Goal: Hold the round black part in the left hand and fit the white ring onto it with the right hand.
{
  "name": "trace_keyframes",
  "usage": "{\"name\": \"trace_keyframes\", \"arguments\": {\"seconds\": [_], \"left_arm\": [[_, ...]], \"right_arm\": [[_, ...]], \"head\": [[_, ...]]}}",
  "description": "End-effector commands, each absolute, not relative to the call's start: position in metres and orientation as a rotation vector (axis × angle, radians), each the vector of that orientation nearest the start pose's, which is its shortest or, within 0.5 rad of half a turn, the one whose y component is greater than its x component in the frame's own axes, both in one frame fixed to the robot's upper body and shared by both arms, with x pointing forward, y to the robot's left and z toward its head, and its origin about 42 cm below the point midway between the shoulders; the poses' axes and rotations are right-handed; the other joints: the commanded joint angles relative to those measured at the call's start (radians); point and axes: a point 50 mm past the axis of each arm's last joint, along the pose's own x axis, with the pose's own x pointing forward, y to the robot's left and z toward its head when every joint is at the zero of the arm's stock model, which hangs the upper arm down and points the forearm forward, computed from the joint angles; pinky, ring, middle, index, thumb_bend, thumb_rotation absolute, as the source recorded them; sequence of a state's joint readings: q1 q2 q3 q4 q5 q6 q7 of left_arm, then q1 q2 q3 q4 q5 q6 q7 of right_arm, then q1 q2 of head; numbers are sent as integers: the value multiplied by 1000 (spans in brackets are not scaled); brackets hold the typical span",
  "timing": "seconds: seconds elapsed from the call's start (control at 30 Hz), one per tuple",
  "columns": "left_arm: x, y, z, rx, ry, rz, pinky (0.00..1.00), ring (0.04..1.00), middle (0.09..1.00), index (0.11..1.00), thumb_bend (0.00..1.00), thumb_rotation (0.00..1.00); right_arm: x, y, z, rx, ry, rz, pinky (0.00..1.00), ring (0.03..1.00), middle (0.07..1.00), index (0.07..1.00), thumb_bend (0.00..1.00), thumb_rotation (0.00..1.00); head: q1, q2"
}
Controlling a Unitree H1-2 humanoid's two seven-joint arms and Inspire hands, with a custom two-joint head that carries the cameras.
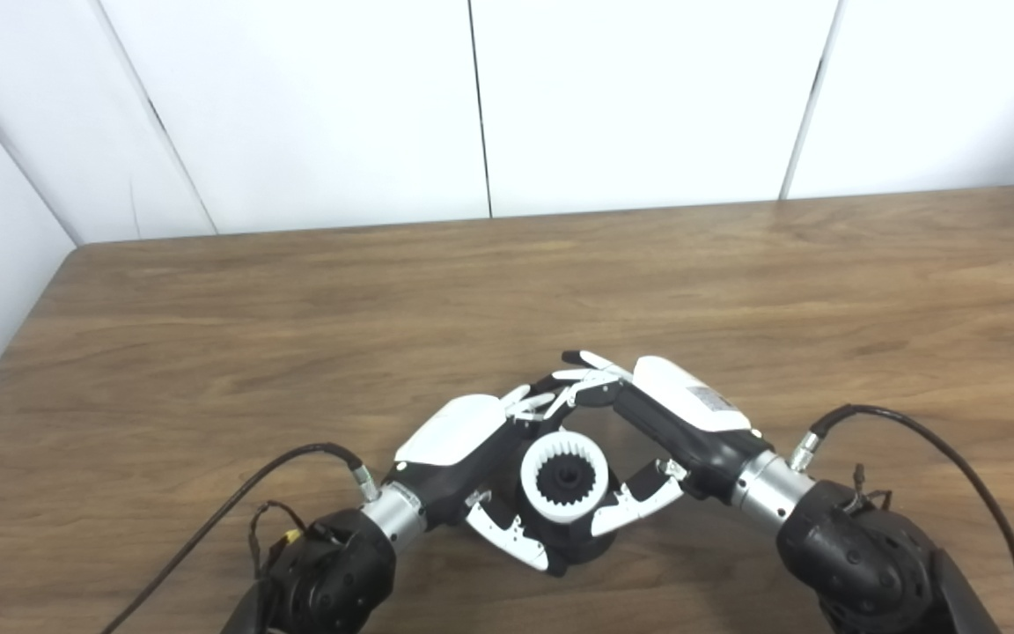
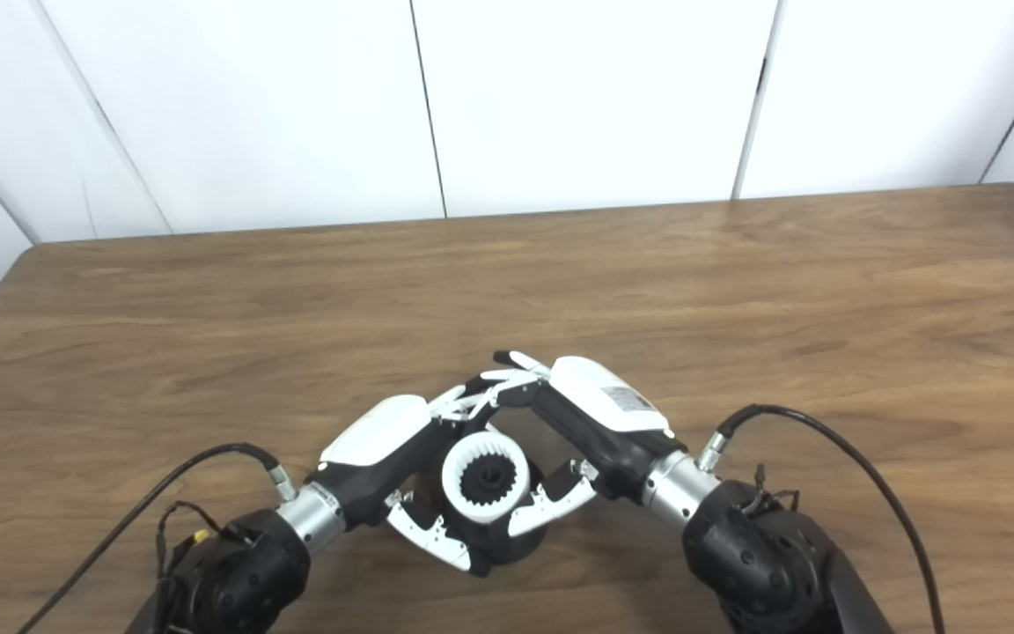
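The round black part (image 1: 579, 548) is near the table's front edge, between my two hands. The white ring (image 1: 533, 475), toothed on its inside, sits on top of it, with a black toothed hub (image 1: 566, 481) showing in its middle. My left hand (image 1: 463, 445) is shut on the black part from the left, thumb in front and fingers behind. My right hand (image 1: 679, 414) closes on the white ring from the right, its thumb (image 1: 635, 506) against the ring's front right and its fingers curled behind. The fingertips of both hands meet behind the ring.
The wooden table (image 1: 296, 308) reaches back to a white panelled wall (image 1: 472, 106); its left edge and rounded far-left corner show. A black cable loops out from each wrist, left (image 1: 234, 502) and right (image 1: 921, 436).
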State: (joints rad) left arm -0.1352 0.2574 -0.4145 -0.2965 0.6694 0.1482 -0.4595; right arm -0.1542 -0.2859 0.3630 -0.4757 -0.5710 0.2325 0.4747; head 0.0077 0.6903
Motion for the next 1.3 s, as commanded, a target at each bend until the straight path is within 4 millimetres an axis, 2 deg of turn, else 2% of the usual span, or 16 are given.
{"name": "trace_keyframes", "arguments": {"seconds": [0.0, 0.63, 1.27], "left_arm": [[286, 154, 178, 973, -204, -676, 906, 1000, 958, 642, 939, 275], [284, 156, 180, 970, -206, -676, 911, 1000, 954, 647, 940, 268], [284, 155, 181, 958, -207, -672, 906, 1000, 952, 644, 943, 264]], "right_arm": [[283, -168, 228, -885, -334, 601, 836, 959, 848, 489, 521, 164], [288, -179, 218, -878, -279, 580, 828, 947, 846, 488, 523, 162], [283, -174, 206, -899, -232, 598, 850, 961, 859, 490, 522, 163]], "head": [[1, 1], [2, 5], [4, 8]]}}
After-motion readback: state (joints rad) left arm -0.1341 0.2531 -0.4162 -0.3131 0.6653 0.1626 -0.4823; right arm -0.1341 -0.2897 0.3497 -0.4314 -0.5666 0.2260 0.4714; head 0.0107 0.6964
